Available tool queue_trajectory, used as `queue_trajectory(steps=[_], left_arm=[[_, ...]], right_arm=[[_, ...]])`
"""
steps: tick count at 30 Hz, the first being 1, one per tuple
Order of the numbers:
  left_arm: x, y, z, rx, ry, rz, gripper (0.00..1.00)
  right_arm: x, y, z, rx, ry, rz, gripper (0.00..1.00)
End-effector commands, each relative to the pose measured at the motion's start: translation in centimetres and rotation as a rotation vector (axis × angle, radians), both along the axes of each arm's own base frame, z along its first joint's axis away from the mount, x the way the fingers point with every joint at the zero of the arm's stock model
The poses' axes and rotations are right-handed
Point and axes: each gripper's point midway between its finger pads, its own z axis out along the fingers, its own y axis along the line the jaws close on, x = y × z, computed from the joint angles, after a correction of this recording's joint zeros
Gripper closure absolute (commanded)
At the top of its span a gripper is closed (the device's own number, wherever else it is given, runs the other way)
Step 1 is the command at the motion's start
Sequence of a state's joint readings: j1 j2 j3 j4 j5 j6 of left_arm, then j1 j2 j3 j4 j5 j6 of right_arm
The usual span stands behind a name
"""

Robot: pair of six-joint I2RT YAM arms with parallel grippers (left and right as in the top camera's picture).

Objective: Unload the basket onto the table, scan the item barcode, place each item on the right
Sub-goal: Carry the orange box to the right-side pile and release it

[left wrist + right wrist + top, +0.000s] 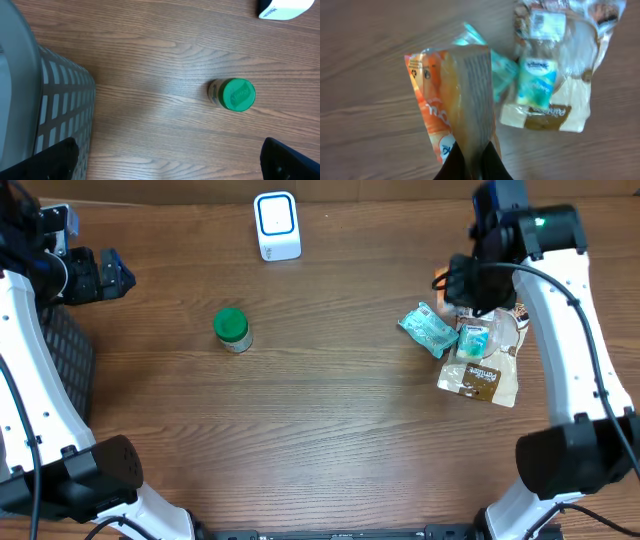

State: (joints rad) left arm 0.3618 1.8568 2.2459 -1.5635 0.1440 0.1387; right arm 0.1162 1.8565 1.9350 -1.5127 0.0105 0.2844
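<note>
- Right wrist view: the right gripper (472,165) is pinched fully closed on one edge of an orange snack packet (451,107), which appears lifted clear of the wooden table (365,60). Fine print runs down its folded side, but no barcode can be made out there.
- Seen from overhead, the packet is at the right side of the table, just beyond the pile of other goods: a teal packet (428,328), a small tissue pack (473,340) and a brown-and-clear bag (485,378).
- A white barcode scanner (277,225) stands at the far edge near the middle, well to the left of the packet.
- The left gripper (100,275) has nothing in it and its jaws are spread wide. It is parked at the far left above a mesh basket (70,355), and a green-lidded jar (232,328) stands alone on the left half of the table.
- The step in hand looks like letting the packet go at the pile; for carrying a packet to the scanner:
  - Keep the pinch firm, because a thin film edge can slip.
  - Travel high enough to clear the pile.
  - Turn the wrist so the panel carrying the code faces the scanner's window flat and uncreased — if the code is on the hidden face, rotate before arriving.
  - Hold steady in front of the window rather than sweeping past.
</note>
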Motion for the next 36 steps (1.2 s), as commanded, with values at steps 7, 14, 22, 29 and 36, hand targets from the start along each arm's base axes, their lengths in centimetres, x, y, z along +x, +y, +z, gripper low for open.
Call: queue_trajectory(steps=[7,14,22,29,36], left_arm=[[-0.1,-0.1,1.0,0.021,-0.027,-0.018,0.00],[-0.1,-0.1,1.0,0.020,-0.027,-0.018,0.00],[-0.1,-0.1,1.0,0.021,-0.027,-0.018,0.00],[-0.1,-0.1,1.0,0.021,-0.027,-0.018,0.00],[-0.1,-0.1,1.0,0.021,-0.027,-0.018,0.00]], right_arm=[[-0.8,-2.3,-9.2,-0.018,0.089,-0.084,0.95],[-1.0,-3.1,-11.3,-0.018,0.092,-0.104,0.69],[-0.8,-3.0,-9.3,-0.015,0.088,-0.083,0.59],[-1.2,-0.5,0.3,0.106,-0.019,0.067,0.43],[-4.2,0.0,9.5,0.147,-0.256,0.092,0.37]])
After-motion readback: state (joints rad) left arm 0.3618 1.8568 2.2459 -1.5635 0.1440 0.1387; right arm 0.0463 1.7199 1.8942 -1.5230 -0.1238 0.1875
